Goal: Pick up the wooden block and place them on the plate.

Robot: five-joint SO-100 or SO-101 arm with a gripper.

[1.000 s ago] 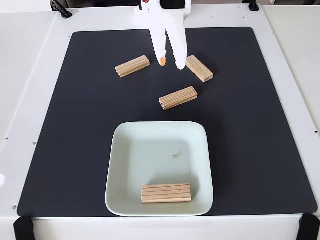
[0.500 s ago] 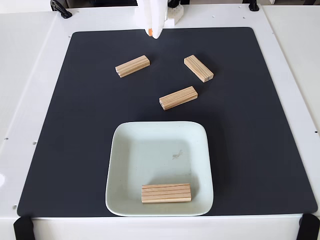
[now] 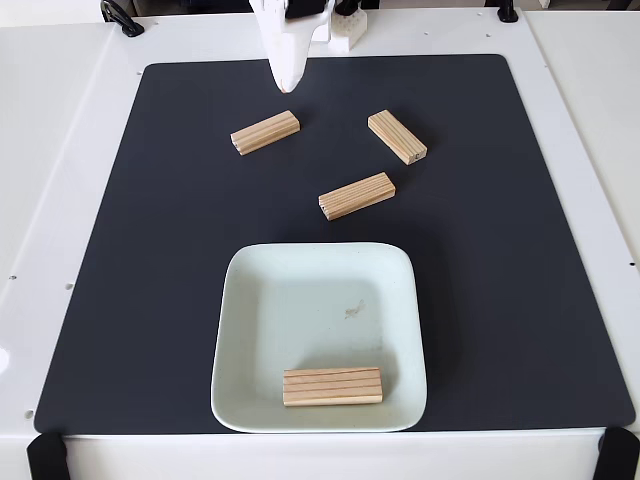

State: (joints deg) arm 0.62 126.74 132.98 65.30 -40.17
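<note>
The pale mint plate (image 3: 228, 300) sits low in the middle of the fixed view. One wooden block (image 3: 332, 387) lies flat on it near the front rim. Three more wooden blocks lie on the black mat above the plate: one at the upper left (image 3: 265, 132), one at the upper right (image 3: 397, 137), and one in the middle (image 3: 357, 196). My white gripper (image 3: 287, 84) hangs at the top edge, just above and slightly right of the upper-left block. It holds nothing. Its fingers overlap into one pointed shape, so the gap between them is hidden.
A black mat (image 3: 120, 250) covers most of the white table (image 3: 50, 150). Black clamps sit at the front corners (image 3: 45, 455) and along the back edge (image 3: 122, 18). A white arm base part (image 3: 345, 30) is at the top centre.
The gripper pulled back from between the two upper blocks to the top edge, then shifted left and came slightly down toward the upper-left block. Its two fingers no longer show apart. The blocks have not moved.
</note>
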